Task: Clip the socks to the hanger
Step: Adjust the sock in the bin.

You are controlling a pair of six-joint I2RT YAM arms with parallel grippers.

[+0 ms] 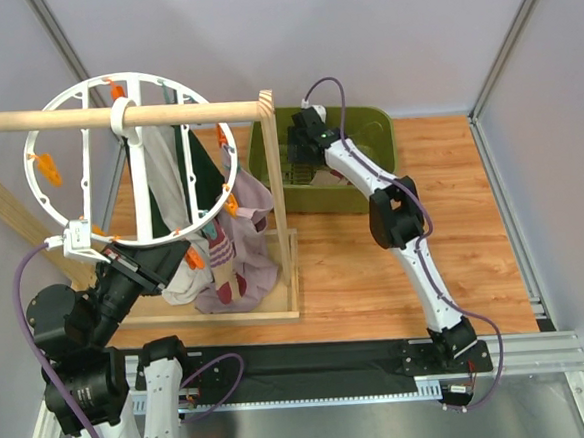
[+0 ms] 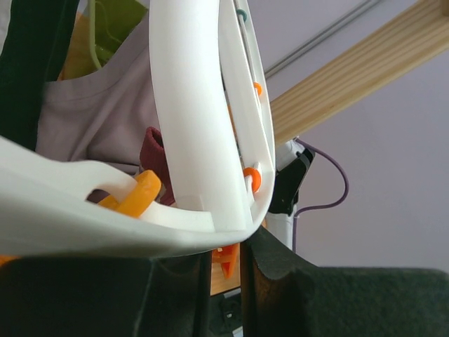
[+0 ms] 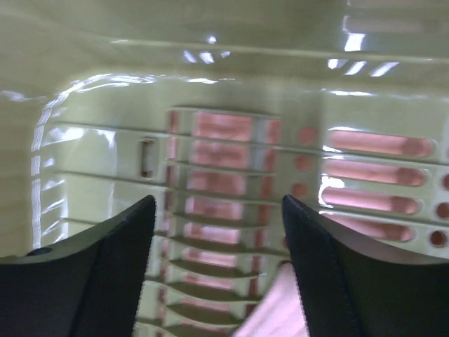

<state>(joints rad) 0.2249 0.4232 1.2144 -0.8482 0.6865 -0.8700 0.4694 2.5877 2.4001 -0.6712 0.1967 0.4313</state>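
Note:
The white wheel-shaped hanger hangs from the wooden rod, with orange clips round its rim. My left gripper is shut on the ring's lower left rim. In the left wrist view the white rim sits right at my nearly closed fingertips, beside an orange clip. Cream-pink socks with maroon patches hang at the ring's lower right. My right gripper is down inside the green basket, jaws open. A blurred pink piece of fabric lies just below them, untouched.
The wooden rod and its frame stand at the left. A dark green garment and a mauve garment hang under the rod. The green slotted basket sits behind the frame's right post, its wall close to my right fingers.

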